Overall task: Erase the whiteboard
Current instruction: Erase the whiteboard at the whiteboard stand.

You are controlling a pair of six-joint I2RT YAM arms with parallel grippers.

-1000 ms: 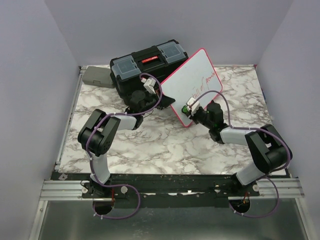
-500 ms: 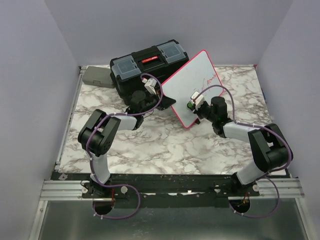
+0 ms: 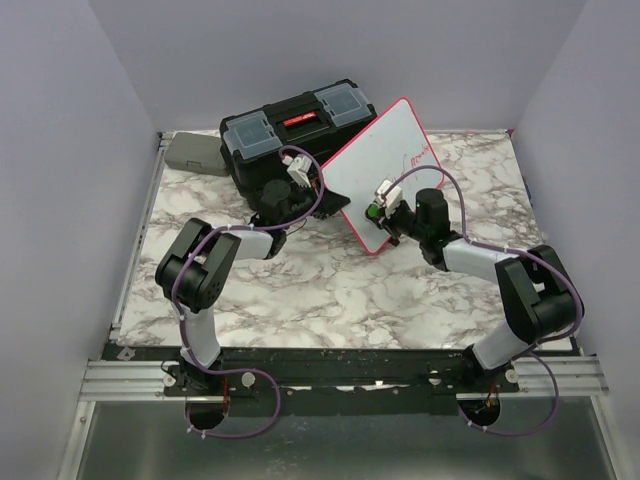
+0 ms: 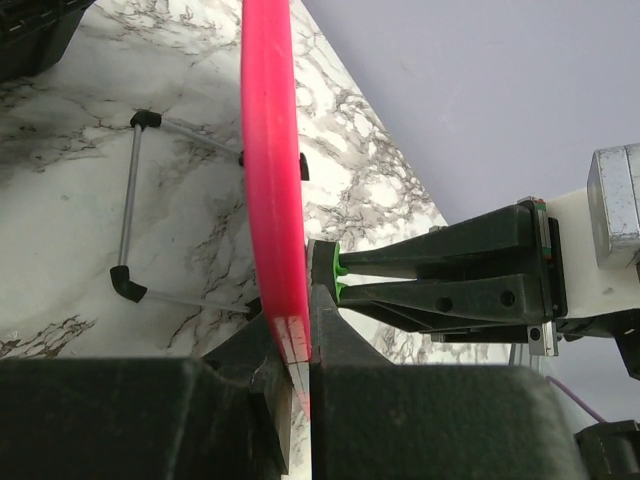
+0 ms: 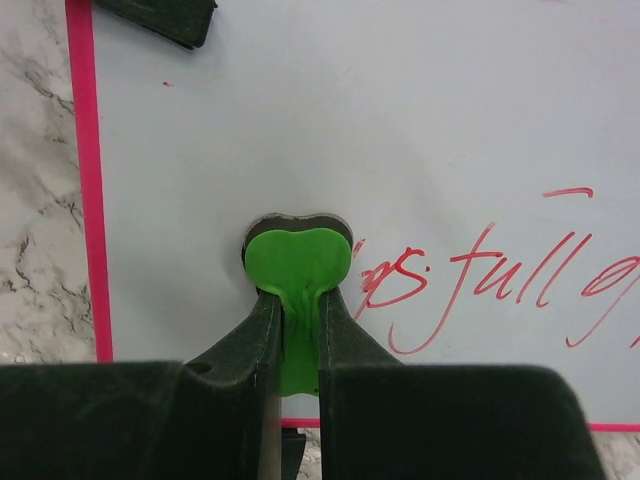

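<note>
The whiteboard has a pink-red frame and stands tilted at the middle of the marble table. My left gripper is shut on its left frame edge, which sits pinched between the jaws. My right gripper is shut on a green eraser and presses it flat against the white face, near the left edge. Red handwriting lies just right of the eraser. In the left wrist view the eraser touches the board's far side.
A black toolbox with grey lid compartments stands right behind the board. A grey case lies at the back left. The board's wire stand rests on the marble behind it. Purple walls close the table in.
My right gripper slid the eraser up the board and then back down toward its lower left edge. The left gripper has kept its hold and not moved.
</note>
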